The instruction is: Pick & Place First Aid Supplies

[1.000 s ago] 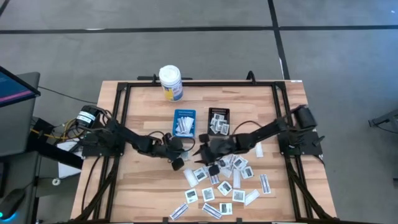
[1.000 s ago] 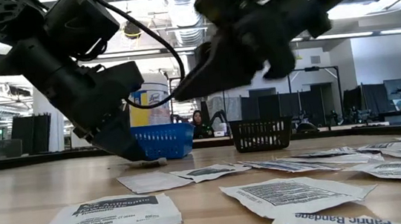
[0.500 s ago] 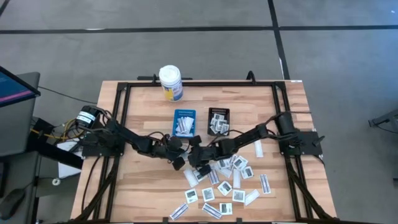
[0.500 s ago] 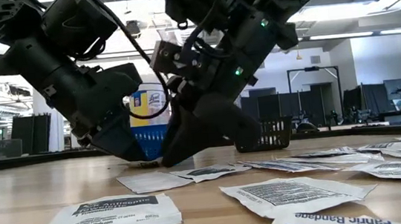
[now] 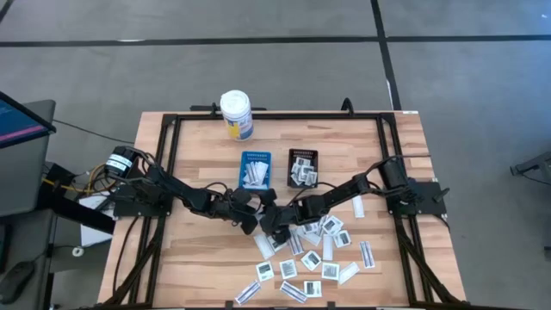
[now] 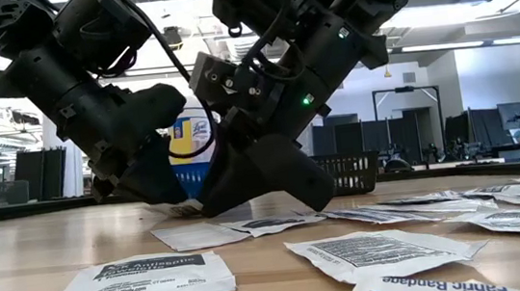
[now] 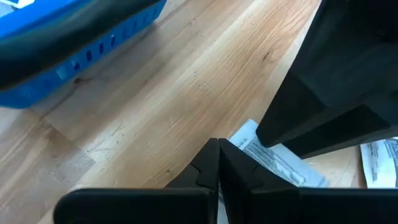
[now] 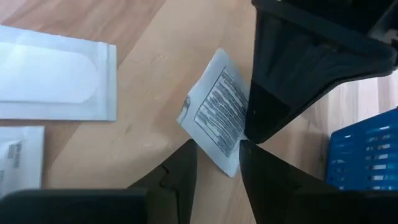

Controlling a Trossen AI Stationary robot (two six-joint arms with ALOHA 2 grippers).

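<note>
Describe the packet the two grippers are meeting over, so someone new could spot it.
Start at the blue tray mid-table. Just in front of it, the left gripper and right gripper meet over one white packet. Unlike the scattered pile beyond, it is alone, tilted, print up, between both grippers.

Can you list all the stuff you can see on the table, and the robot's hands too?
Packets: too many to count exactly, white with dark print, scattered on the near right part of the table; a few more lie in both trays.
Packet between the hands: one, white with dark print, held tilted in the left hand, off the wood.
Blue tray: one, blue, middle of the table.
Black tray: one, black, just right of the blue tray.
Bottle: one, white with a yellow label, far side of the table.
Table: one, light wood with a black frame.
Left hand: black, shut on that packet's edge.
Right hand: black, open, fingers either side of that packet's corner.
</note>
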